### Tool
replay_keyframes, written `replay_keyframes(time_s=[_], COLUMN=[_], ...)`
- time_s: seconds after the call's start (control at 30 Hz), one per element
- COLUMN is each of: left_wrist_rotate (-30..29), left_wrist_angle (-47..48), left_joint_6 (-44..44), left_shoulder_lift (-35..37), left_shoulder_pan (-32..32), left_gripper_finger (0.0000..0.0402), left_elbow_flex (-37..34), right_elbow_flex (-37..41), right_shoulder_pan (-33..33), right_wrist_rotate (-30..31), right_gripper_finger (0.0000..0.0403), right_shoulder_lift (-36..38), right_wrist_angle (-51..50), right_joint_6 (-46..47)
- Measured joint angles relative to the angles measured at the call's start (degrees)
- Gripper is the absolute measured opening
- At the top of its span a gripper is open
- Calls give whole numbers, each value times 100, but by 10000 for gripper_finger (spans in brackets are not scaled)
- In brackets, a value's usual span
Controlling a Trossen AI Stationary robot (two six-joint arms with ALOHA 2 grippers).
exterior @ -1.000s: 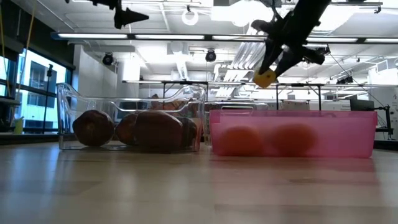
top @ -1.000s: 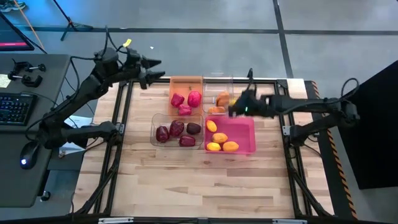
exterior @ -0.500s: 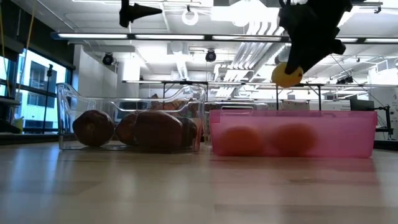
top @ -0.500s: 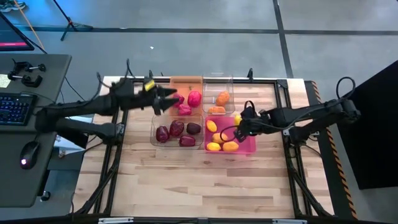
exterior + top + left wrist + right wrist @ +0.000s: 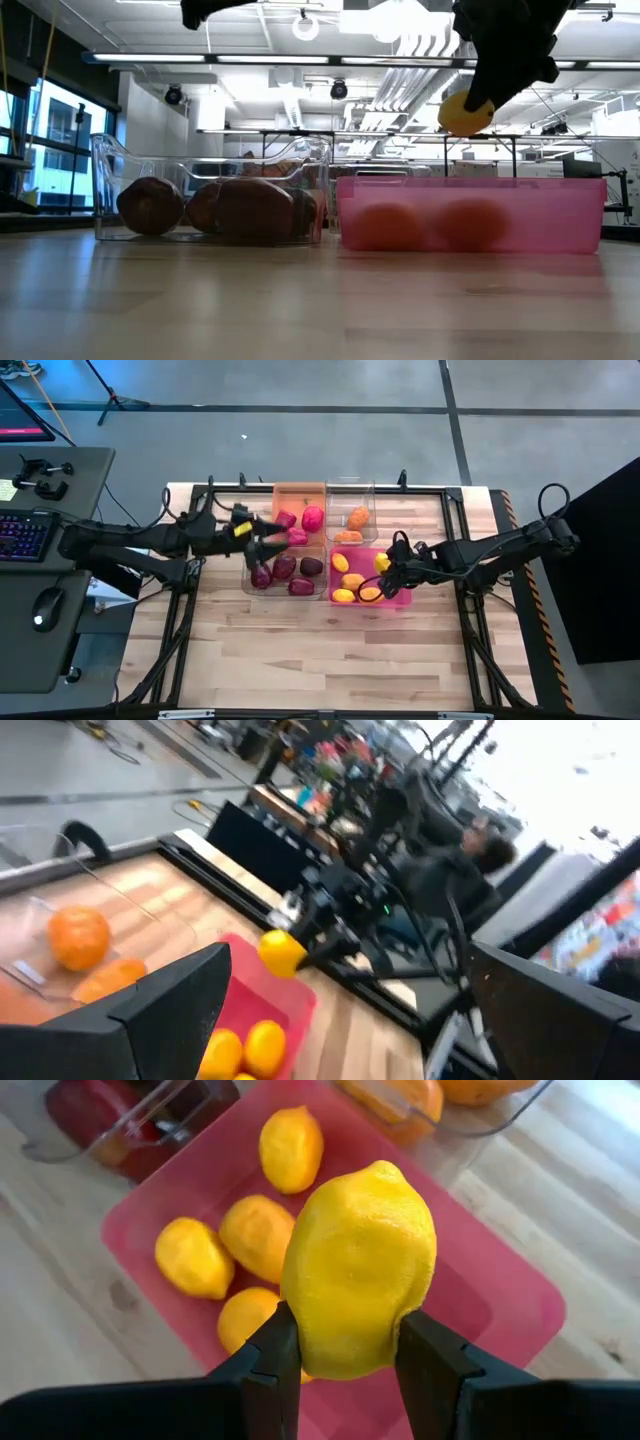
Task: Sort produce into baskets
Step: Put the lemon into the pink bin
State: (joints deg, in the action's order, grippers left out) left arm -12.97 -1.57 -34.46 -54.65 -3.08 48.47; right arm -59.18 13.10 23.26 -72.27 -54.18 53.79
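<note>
Right gripper point(image 5: 340, 1370), clamped on a yellow lemon point(image 5: 358, 1270), hangs over the pink bin point(image 5: 398, 567), which holds four yellow fruits point(image 5: 257, 1232) (the lemon sits just above the rim in the low view). The release is best made low and over bare floor at the bin's right side, so the lemon neither bounces out nor knocks its neighbours. Left gripper point(image 5: 262, 537), jaws wide and empty, moves over the left bins by the maroon produce point(image 5: 284, 569).

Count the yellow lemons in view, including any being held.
5. Four lemons lie in the pink bin; the right gripper holds the fifth lemon above it. None appear hidden.
</note>
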Motion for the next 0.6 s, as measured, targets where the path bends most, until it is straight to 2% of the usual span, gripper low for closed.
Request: replay_keyframes(time_s=[0.2,0.4,0.5,0.6], left_wrist_rotate=[-778,-1042,-1060,-1055], left_wrist_angle=[29,-136,-558,-990], left_joint_6=[242,135,-83,-194], left_shoulder_lift=[-99,-82,-44,17], left_shoulder_pan=[-690,-896,-913,-910], left_gripper_finger=[390,390,390,390], left_elbow_flex=[2,-326,-712,-997], right_elbow_flex=[0,0,0,0], right_shoulder_pan=[7,2,4,-9], right_wrist_rotate=[-250,-383,-485,-415], right_gripper_finger=[108,118,154,215], right_shoulder_lift=[0,-2,-2,-2], right_wrist_angle=[-1,-13,-98,-177], right_joint_6=[-74,393,423,394])
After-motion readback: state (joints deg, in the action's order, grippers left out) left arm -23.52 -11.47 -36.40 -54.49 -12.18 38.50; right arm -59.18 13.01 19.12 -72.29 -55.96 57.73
